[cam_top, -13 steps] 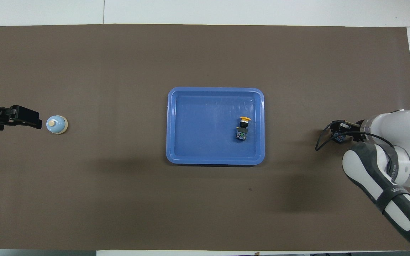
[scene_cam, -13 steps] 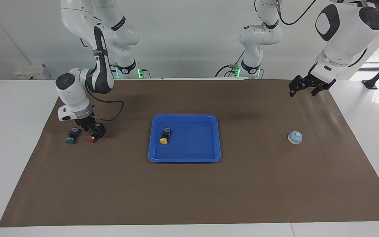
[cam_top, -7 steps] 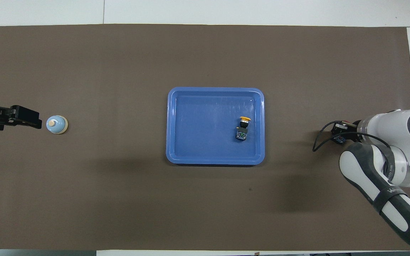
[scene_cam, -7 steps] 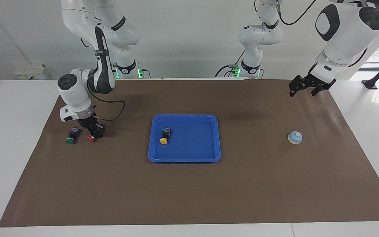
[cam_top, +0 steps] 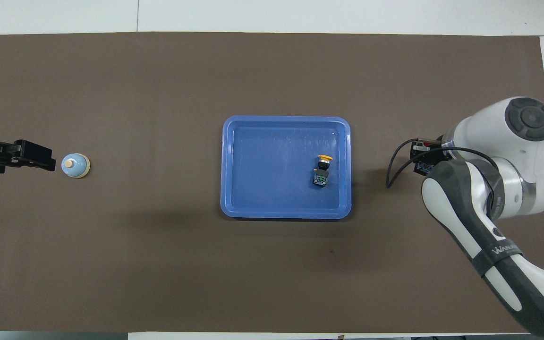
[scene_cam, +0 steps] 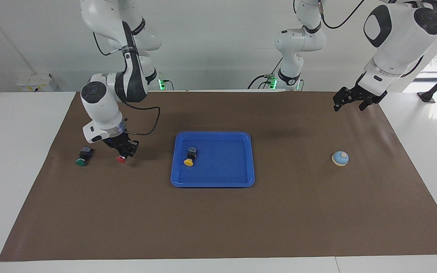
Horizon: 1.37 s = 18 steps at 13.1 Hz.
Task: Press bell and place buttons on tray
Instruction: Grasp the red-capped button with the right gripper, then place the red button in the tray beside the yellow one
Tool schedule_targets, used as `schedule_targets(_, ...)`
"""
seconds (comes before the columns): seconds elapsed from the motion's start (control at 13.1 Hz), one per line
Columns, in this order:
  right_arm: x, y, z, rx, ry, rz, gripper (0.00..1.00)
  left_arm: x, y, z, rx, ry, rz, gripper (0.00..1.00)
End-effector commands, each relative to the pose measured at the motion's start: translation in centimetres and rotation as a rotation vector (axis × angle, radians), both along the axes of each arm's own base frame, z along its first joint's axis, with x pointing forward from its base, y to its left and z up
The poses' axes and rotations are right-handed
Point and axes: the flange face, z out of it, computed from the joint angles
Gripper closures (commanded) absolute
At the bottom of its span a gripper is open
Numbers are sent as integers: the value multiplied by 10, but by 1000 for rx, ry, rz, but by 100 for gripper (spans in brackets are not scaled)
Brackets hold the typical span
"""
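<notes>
- Buttons sit in three places: the yellow button point(scene_cam: 189, 162) lies in the blue tray point(scene_cam: 241, 182), the green button point(scene_cam: 81, 162) rests on the brown mat point(scene_cam: 218, 227) toward the right arm's end, and the red button point(scene_cam: 121, 159) is clamped in the closed right gripper point(scene_cam: 124, 150), over the mat between the green button and the tray.
- Risk: the grip looks to sit on the button's body; it may slip and fall short of the tray.
- Risk: released high, it could bounce over the rim.
- Left gripper point(scene_cam: 349, 102) waits open, above the mat near the bell point(scene_cam: 340, 158).

A brown mat point(scene_cam: 218, 212) covers the white table point(scene_cam: 10, 151).
</notes>
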Motion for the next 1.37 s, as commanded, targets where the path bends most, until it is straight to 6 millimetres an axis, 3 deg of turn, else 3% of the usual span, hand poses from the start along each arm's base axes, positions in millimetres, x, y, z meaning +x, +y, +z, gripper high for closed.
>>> schedule_targets(0.0,29,61,32,8,38,73,100,-3,2,6,-3,-13,6,0)
schedule_targets(0.15,26,112,44,66,32,86,100,-3,2,5,-3,-11,6,0)
schedule_targets(0.3,20,173,34,86,36,150,100,-3,2,5,-3,-11,6,0)
schedule_targets(0.53,13,263,-10,113,49,197,100,-3,2,5,-3,-11,6,0)
schedule_targets(0.61,10,277,-18,113,27,219,100,-3,2,5,-3,-11,6,0)
schedule_targets(0.84,2,303,-52,107,-2,287,100,-3,2,5,-3,-11,6,0)
schedule_targets(0.91,-1,299,-64,106,-3,301,100,-3,2,5,-3,-11,6,0)
schedule_targets(1.29,-15,291,-85,105,-9,322,100,-3,2,5,-3,-11,6,0)
